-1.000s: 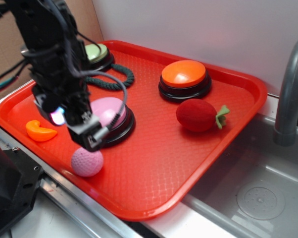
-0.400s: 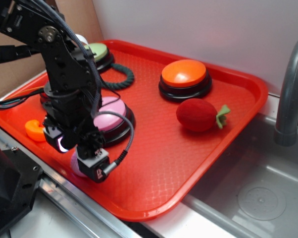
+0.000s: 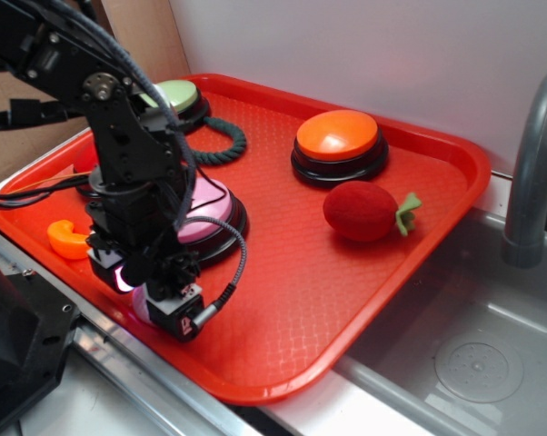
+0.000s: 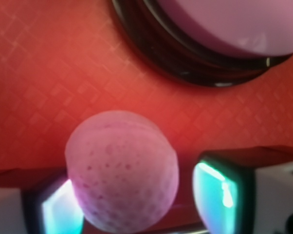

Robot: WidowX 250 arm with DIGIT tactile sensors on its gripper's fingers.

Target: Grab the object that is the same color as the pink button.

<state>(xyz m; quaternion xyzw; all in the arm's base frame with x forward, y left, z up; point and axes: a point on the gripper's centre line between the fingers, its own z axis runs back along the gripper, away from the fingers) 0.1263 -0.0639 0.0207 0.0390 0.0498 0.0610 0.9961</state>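
- A steel sink lies right of the red tray.
- The tray holds the pink button, an orange button, a green button and a plush strawberry.
- The pink ball sits at the tray's near edge, between the spread fingers of the open claw; whether they touch it is unclear.

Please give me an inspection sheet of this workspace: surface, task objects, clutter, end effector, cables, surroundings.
Surface: red tray with textured floor.
Job's things: pink ball on the tray, near the pink button, apart from it.
Clutter: orange button, green button, plush strawberry, green rope, orange curved piece.
Grippers: end effector low over the ball, fingers either side, a gap on the right side; open.
Cables: grey cable loops by the wrist camera.
Surroundings: sink, grey faucet, white wall.
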